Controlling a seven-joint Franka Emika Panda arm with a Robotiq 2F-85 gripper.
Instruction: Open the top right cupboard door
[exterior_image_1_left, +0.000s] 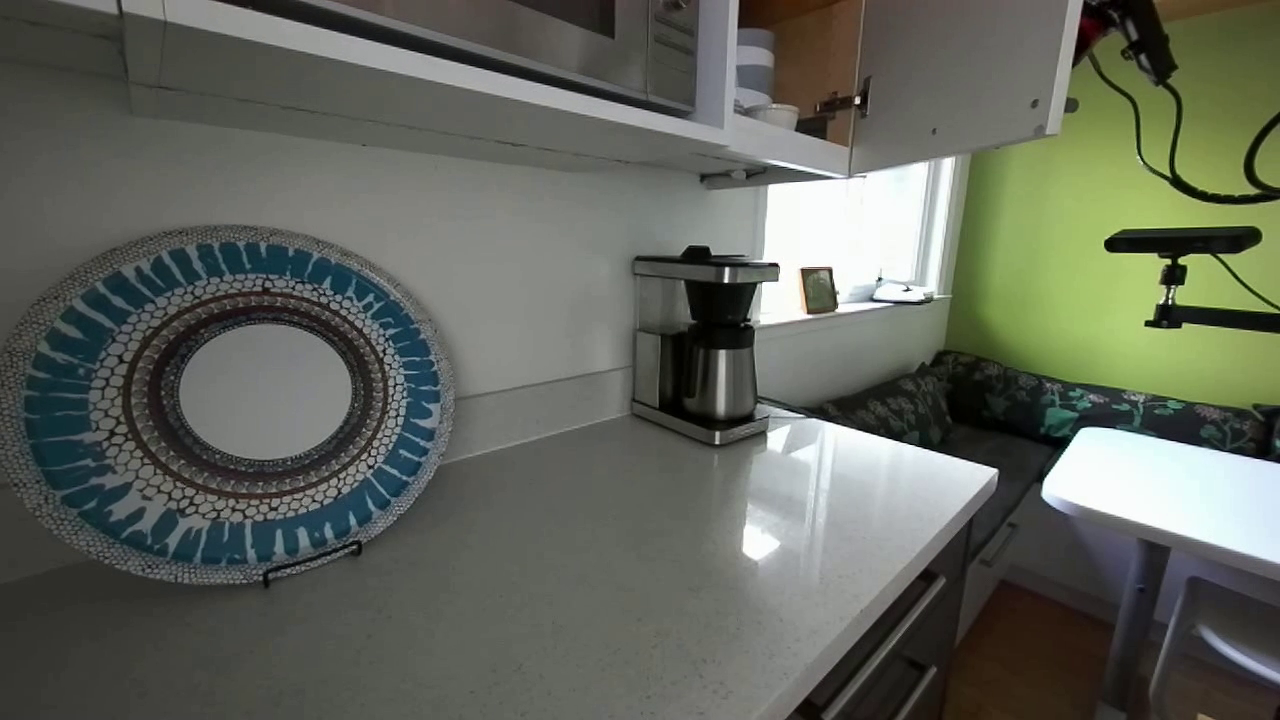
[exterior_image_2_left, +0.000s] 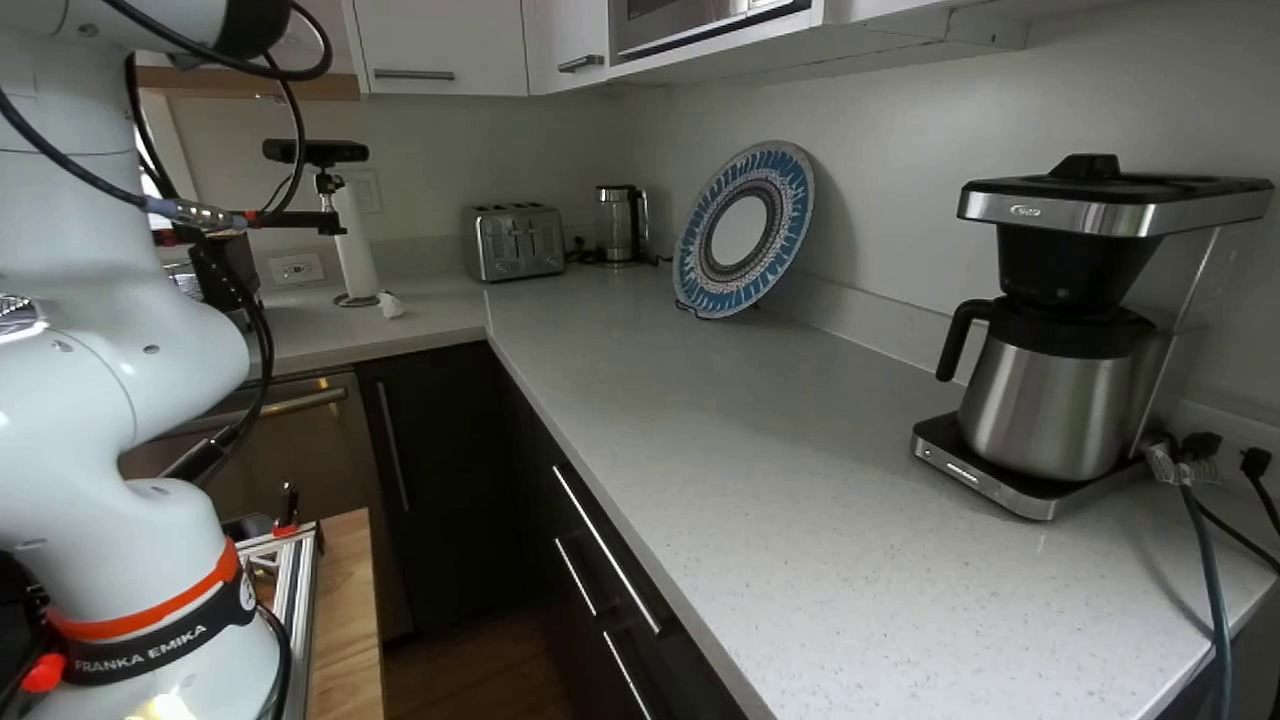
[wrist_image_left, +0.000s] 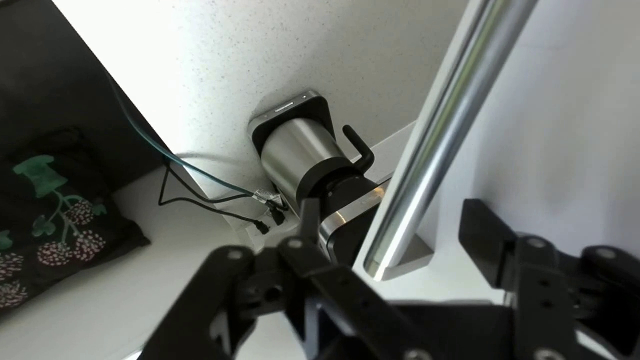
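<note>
The top right cupboard door (exterior_image_1_left: 955, 85) stands open in an exterior view, its inner face, hinge and lower edge showing. Its glossy white front also fills the right of the wrist view (wrist_image_left: 560, 135). Its silver bar handle (wrist_image_left: 440, 145) runs diagonally there. My gripper (wrist_image_left: 392, 215) is open, with one black finger on each side of the handle's lower end in the picture. Neither finger visibly touches the bar. In an exterior view the gripper is hidden behind the door, and only a black and red part of the arm shows past the door's free edge.
White bowls (exterior_image_1_left: 773, 115) stand inside the open cupboard beside the microwave (exterior_image_1_left: 640, 60). A coffee maker (exterior_image_1_left: 705, 350) stands on the counter (exterior_image_1_left: 560, 560) below, with cables beside it. A window and a green wall lie beyond the door. A decorated round plate (exterior_image_2_left: 745, 230) leans on the wall.
</note>
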